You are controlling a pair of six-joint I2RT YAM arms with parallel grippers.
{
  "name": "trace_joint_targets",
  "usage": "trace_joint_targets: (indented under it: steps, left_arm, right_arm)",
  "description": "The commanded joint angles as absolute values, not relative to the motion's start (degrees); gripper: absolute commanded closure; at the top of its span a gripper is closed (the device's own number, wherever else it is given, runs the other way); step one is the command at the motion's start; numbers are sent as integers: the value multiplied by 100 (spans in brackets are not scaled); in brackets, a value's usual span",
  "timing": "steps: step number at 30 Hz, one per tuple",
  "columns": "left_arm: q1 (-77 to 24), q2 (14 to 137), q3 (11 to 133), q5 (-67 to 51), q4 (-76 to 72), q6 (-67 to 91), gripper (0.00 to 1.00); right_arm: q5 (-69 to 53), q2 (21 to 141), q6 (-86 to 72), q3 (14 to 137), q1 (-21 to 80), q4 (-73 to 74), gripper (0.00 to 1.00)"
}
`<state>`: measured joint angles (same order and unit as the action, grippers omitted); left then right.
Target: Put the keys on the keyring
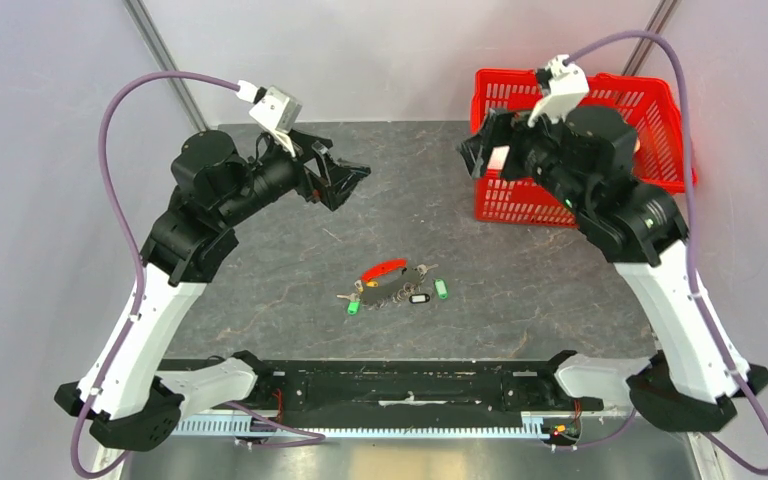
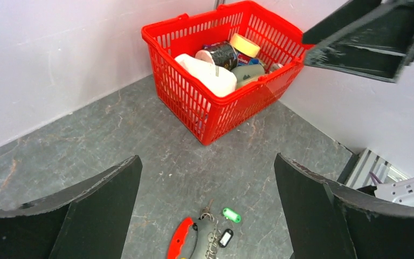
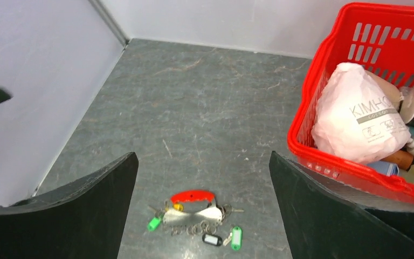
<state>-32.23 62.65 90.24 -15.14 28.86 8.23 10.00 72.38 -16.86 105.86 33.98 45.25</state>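
The left claw (image 2: 206, 159) fills the near edge of its wrist view with two dark fingers (image 2: 86, 210) spread wide, gripping nothing; the right claw (image 3: 202, 155) gapes just as wide, its hold unfilled too. Below the gap of each claw, well apart from the fingertips, the keyring (image 3: 193, 195) lies flat on the grey table (image 1: 260, 280), its red arc on the side nearer the back wall. The keys (image 3: 194, 218) huddle against it in one silvery cluster; whether any is threaded on the loop cannot be told. Green tags (image 3: 236, 237), a black tag (image 3: 212, 239) and a yellow tag (image 3: 178, 206) sit at the cluster's fringe. Both claws hang raised, facing each other across the heap. Just behind the right claw, and far ahead of the left one, stands a red basket (image 2: 215, 102) holding a white packet (image 3: 356, 121) among other goods.
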Motion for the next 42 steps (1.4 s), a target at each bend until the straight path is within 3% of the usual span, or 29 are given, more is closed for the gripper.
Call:
trace_joint_targets:
  steps: [1, 5, 9, 14, 20, 30, 35, 42]
  left_arm:
    - [-3243, 6297, 8749, -1775, 2971, 949, 0]
    - [-3315, 6389, 8402, -2221, 3185, 1095, 1]
    - [-3758, 6256, 7722, -2285, 3193, 1132, 1]
    - [-4639, 6165, 6771, -1175, 3214, 1160, 1]
    - [-4928, 6008, 5998, -56, 3193, 1307, 1]
    - [-4939, 5558, 5497, 211, 2976, 1586, 3]
    - [-4944, 5424, 5252, 54, 2673, 1829, 6]
    - [-4961, 5810, 4950, -415, 2221, 2035, 9]
  right_arm:
    - [-62, 6731, -1307, 9992, 3412, 4307, 1]
    - [-1501, 6741, -1270, 9655, 3425, 4557, 1]
    - [-1948, 6644, -1403, 8803, 3492, 4698, 1]
    - [-1374, 6327, -1384, 7634, 3775, 4953, 1]
    - [-543, 5971, -1477, 6871, 3885, 5198, 1]
    - [1704, 6148, -2833, 6583, 3885, 5174, 1]
    - [1588, 6012, -2673, 6460, 3885, 4912, 1]
    - [31, 6043, -2607, 5873, 3891, 4466, 1]
